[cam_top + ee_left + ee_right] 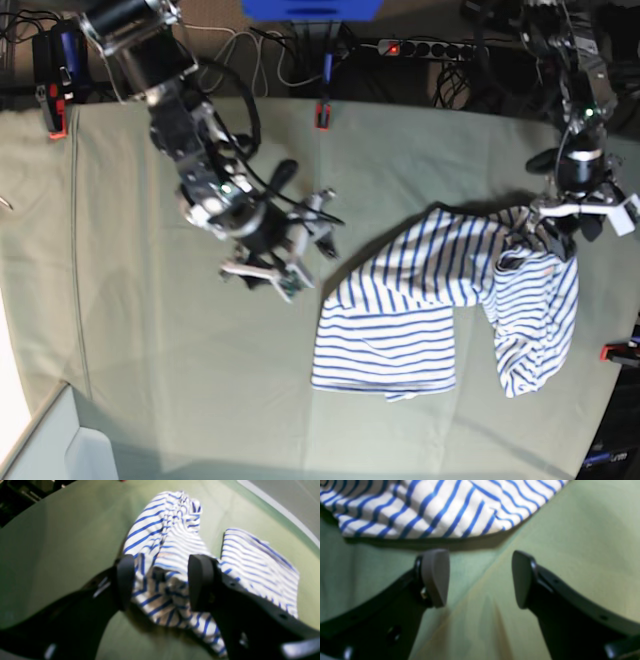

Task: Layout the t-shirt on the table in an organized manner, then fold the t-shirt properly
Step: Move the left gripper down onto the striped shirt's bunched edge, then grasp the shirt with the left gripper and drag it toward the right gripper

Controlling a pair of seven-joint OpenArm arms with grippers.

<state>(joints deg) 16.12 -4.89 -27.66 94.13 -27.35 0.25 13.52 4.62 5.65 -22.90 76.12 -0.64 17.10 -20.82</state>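
Left end effector — above t-shirt

Both arms are showing as black, jointed bodies with silver-grey metal housings near the top and black cables trailing along them. The left pincer is wearing two matte black fingers, each ending in a smooth, rounded, paddle-shaped pad; small screw holes and bright metal fittings are dotting the curved black arms behind them. The right pincer is built alike, though its one pad is looking greyer than its mate, with a brass-coloured screw glinting at its base. From the base view, the right pincer is carrying pale grey plates, and the left pincer is showing white fittings below a silver collar.
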